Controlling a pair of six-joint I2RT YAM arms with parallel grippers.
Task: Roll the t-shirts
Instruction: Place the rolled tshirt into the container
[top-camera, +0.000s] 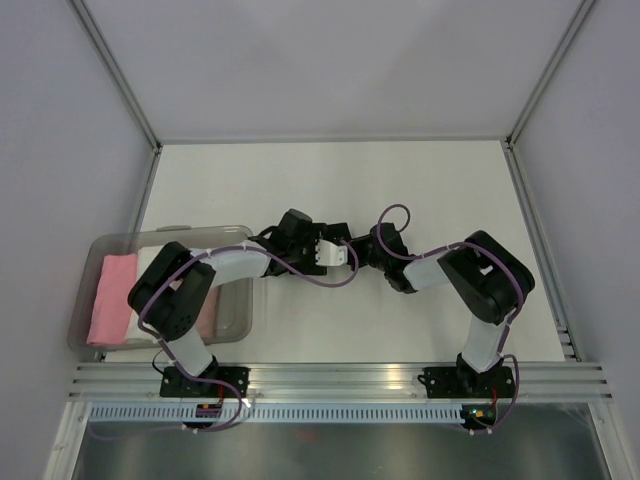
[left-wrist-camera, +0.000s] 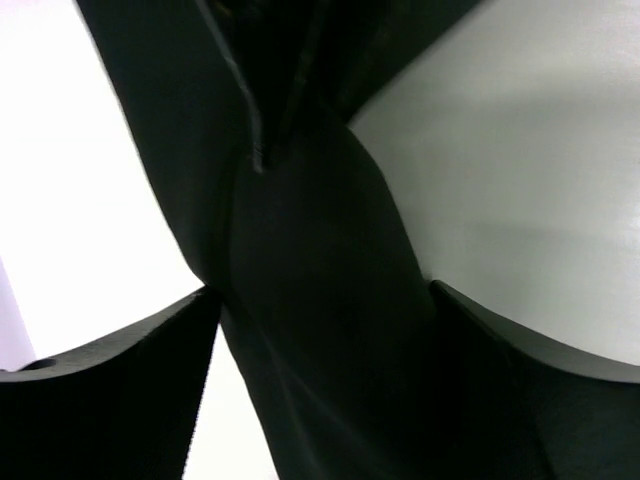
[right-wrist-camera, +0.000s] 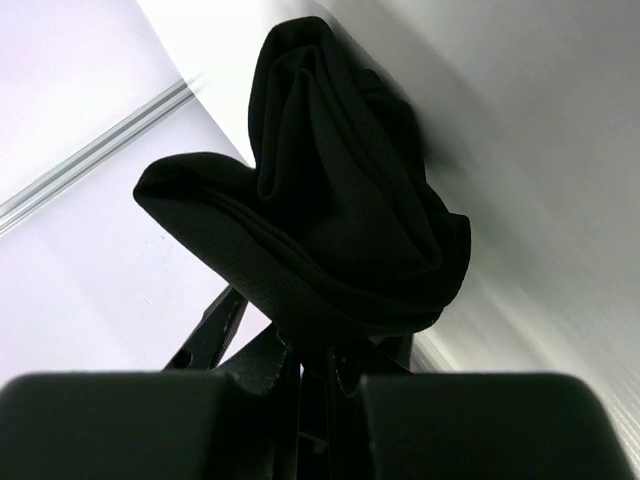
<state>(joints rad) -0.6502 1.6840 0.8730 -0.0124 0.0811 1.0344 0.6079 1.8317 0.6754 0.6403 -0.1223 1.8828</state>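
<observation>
A black t-shirt (right-wrist-camera: 340, 220), bunched into a thick wad, hangs between my two grippers above the middle of the table. My right gripper (right-wrist-camera: 320, 350) is shut on its lower edge. My left gripper (left-wrist-camera: 322, 292) has black cloth (left-wrist-camera: 320, 230) filling the space between its fingers and is still wide open, starting to close on it. In the top view the two grippers meet tip to tip, left (top-camera: 345, 255) and right (top-camera: 368, 247), and the black cloth is hard to tell from them. A pink t-shirt (top-camera: 112, 298) lies folded in the clear tub (top-camera: 170, 232), with pale cloth (top-camera: 215, 322) beside it under my left arm.
The clear plastic tub stands at the left near edge, partly under the left arm. Grey walls with metal posts (top-camera: 125, 95) close in the white table (top-camera: 330, 180) on the left, back and right. A metal rail (top-camera: 340, 378) runs along the near edge.
</observation>
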